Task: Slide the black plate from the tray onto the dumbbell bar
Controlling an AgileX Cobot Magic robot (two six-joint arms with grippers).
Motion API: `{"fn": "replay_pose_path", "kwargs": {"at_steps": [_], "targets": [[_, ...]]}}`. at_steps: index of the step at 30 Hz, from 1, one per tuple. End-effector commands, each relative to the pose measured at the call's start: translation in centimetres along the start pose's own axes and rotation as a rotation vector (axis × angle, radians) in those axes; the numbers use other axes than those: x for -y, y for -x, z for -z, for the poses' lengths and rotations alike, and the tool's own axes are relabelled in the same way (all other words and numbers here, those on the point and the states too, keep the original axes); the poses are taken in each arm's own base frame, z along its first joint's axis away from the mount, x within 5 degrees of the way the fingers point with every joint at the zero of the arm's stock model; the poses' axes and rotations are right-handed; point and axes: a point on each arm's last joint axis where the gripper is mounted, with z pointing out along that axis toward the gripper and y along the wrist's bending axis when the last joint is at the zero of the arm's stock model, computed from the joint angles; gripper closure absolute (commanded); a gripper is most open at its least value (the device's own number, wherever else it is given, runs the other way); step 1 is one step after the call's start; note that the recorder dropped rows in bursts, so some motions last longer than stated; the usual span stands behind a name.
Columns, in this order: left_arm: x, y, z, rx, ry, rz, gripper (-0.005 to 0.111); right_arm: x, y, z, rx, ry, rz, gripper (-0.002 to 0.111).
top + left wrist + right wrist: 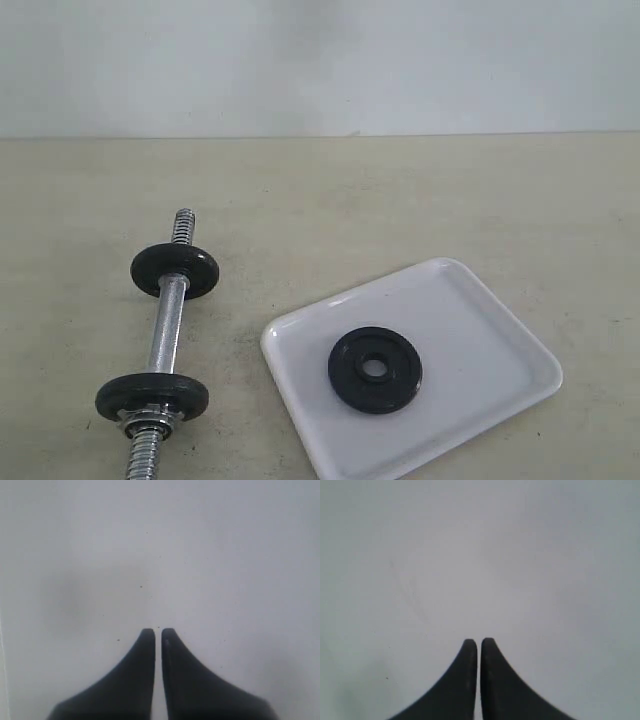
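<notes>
Exterior view crops the dumbbell bar [165,335] below; left end effector [158,631] and right end effector [479,641] seem pinched narrow, empty.

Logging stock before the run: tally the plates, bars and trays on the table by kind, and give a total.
Plates: 3
Bar: 1
Tray: 1
Total: 5

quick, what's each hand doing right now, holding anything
Left hand: closed, holding nothing.
Right hand: closed, holding nothing.
</notes>
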Motion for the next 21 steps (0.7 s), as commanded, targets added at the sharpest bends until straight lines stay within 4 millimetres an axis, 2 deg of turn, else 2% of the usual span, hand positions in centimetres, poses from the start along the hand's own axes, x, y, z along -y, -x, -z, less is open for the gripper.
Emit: {"fn": "replay_pose_path", "kwargs": {"at_steps": [1,3,5,7,9,12,15,19,21], "targets": [[-0.1,-0.4,0.0,-0.061,0.016,0.267,0.102,-0.1,0.0,0.0,0.003,0.017,-0.153,0.109],[-0.1,-1.3,0.1,-0.159,0.035,0.306,0.102,-0.3,-0.1,0.0,-0.014,0.031,-0.163,0.109],[-0.1,-1.2,0.1,-0.159,0.036,0.306,0.102,-0.4,-0.1,0.0,-0.019,0.039,-0.098,0.109],[-0.3,-1.2,0.2,-0.231,0.049,0.308,0.102,-0.4,-0.7,-0.1,-0.104,0.011,0.019,0.109],[-0.5,-1.1,0.3,-0.32,0.05,0.285,0.102,-1.1,0.2,-0.7,-0.208,-0.074,0.189,0.109],[-0.4,-1.1,0.5,-0.395,-0.016,0.193,0.102,-2.3,2.2,-2.5,-0.266,-0.165,0.365,0.109],[0.0,-1.2,0.7,-0.443,-0.087,0.164,0.102,-2.7,2.8,-4.2,-0.334,-0.194,0.454,0.109],[0.8,-1.4,0.8,-0.516,-0.153,0.3,0.102,-2.5,2.7,-6.7,-0.51,-0.263,0.577,0.109],[1.3,-1.5,0.9,-0.546,-0.178,0.393,0.102,-2.1,2.0,-7.8,-0.635,-0.286,0.648,0.109]]}}
